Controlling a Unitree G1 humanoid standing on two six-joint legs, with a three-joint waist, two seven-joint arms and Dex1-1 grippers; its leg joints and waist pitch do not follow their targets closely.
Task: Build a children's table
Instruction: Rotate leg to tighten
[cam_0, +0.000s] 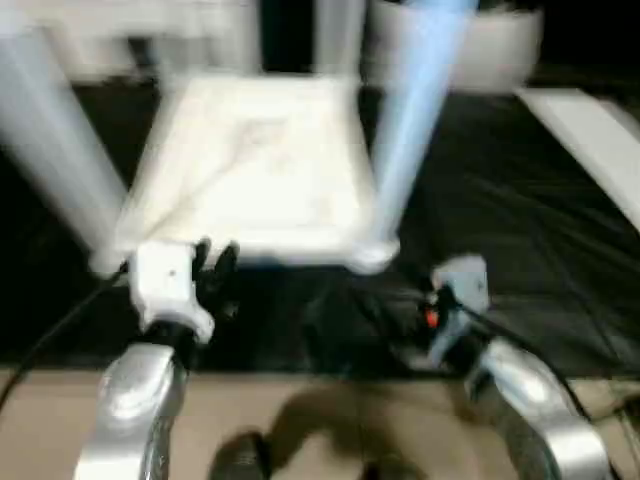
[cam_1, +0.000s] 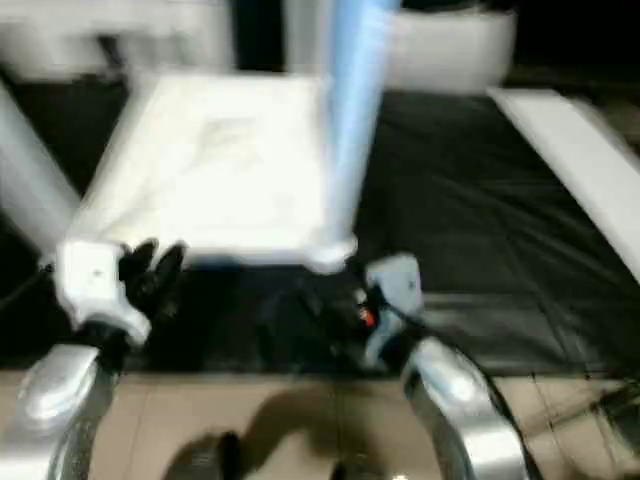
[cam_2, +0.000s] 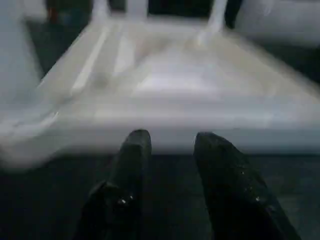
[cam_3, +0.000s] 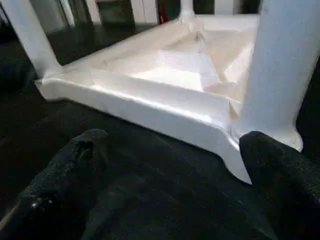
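Head cameras look down over both forearms; wrist cameras face the upturned table (cam_3: 165, 85) closely.

We see a worktable under a black cover (cam_0: 520, 220) carrying the children's table (cam_0: 255, 165), which lies upside down on it toward twelve o'clock, ribbed underside up and legs rising from its corners. At two o'clock a flat white panel (cam_0: 590, 150) rests on the cover, well apart from it.
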